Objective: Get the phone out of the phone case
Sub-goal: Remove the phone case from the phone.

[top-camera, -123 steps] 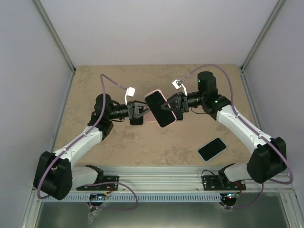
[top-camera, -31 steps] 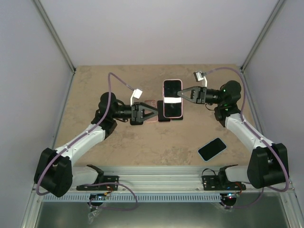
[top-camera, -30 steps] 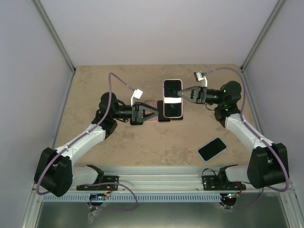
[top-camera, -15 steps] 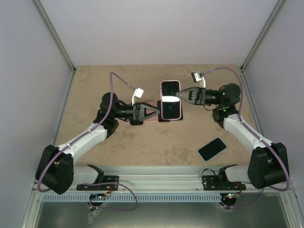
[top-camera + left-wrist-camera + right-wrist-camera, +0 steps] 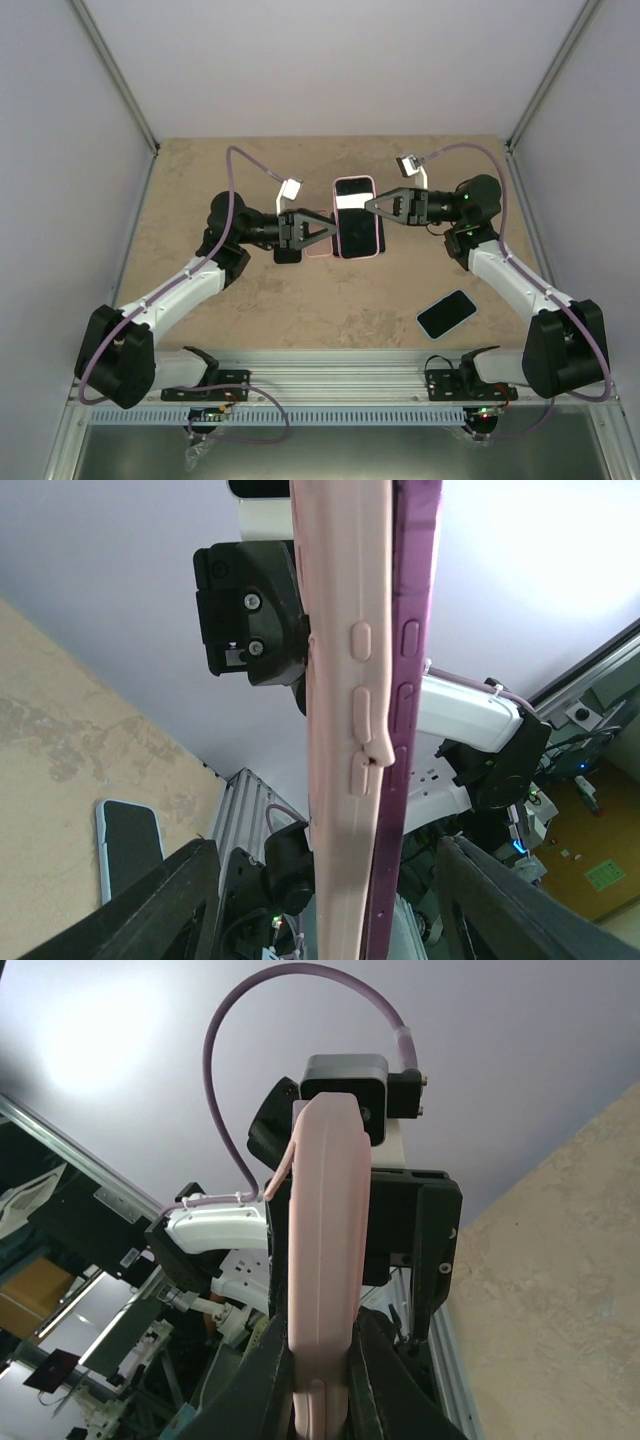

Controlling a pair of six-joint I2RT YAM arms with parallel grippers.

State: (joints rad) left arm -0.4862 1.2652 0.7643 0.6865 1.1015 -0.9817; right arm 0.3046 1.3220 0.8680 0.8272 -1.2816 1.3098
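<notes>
The phone point(image 5: 357, 228) runs near-to-far. The right gripper point(image 5: 371, 205) is clamped on the phone case point(image 5: 335, 680) at its right edge; the left gripper point(image 5: 334, 231), jaws apart, seemingly straddles the left.

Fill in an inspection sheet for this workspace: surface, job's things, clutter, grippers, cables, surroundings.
Surface: beige mottled table.
Job's things: phone sits in its pink case, held in the air between the arms; not yet out.
Clutter: second phone lying flat, screen up, near the right arm.
Grippers: left gripper open, fingers astride the pink case; right gripper shut on the pink case.
Cables: left purple cable and right purple cable arc above the arms.
Surroundings: pale walls, metal frame post.
</notes>
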